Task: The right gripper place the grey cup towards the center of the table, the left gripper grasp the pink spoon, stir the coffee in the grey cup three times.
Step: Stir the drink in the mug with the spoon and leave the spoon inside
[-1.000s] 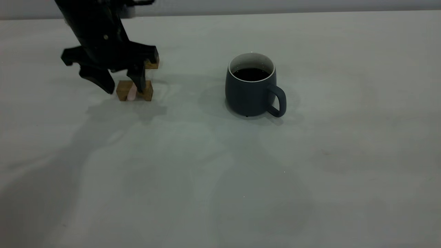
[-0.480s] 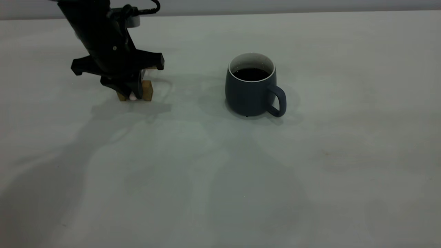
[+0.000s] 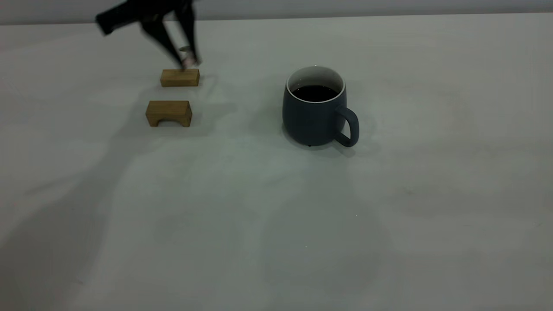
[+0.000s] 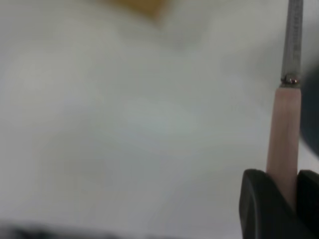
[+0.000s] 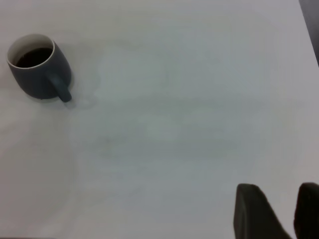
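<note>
Left gripper raised above the far wooden block, fingers pinching the pink spoon by its handle. Right gripper off by itself, fingers spread, holding nothing. Best to carry the spoon level, then lower the bowl straight into the coffee, clear of the rim. Count: one grey cup mid-table, one spoon, two blocks.

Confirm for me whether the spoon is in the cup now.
No. The spoon is clamped in the left gripper up over the far wooden block, well apart from the cup.
</note>
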